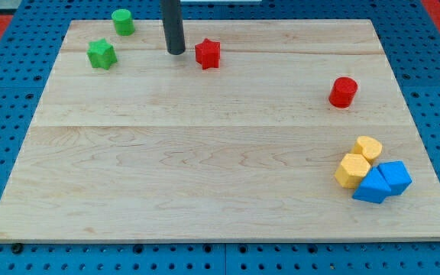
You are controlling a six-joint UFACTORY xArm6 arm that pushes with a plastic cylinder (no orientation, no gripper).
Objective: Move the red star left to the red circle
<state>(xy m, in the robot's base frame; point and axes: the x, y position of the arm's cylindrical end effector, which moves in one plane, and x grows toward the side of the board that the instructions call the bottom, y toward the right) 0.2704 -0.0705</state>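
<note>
Presently we record the red star [207,53] near the view's top, left of centre on the wooden board [205,176]; it shows no long axis, with one point toward the view's top. Our arm carries no pincer, so nothing is grasped: my tip [176,53] stands just left of the star, a narrow gap between them. We note the red circle [343,92] well apart toward the view's right, and the green star [101,54] left of the tip.

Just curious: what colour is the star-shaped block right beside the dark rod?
Red. The red star shows clearly in the camera view, just right of my tip.
</note>
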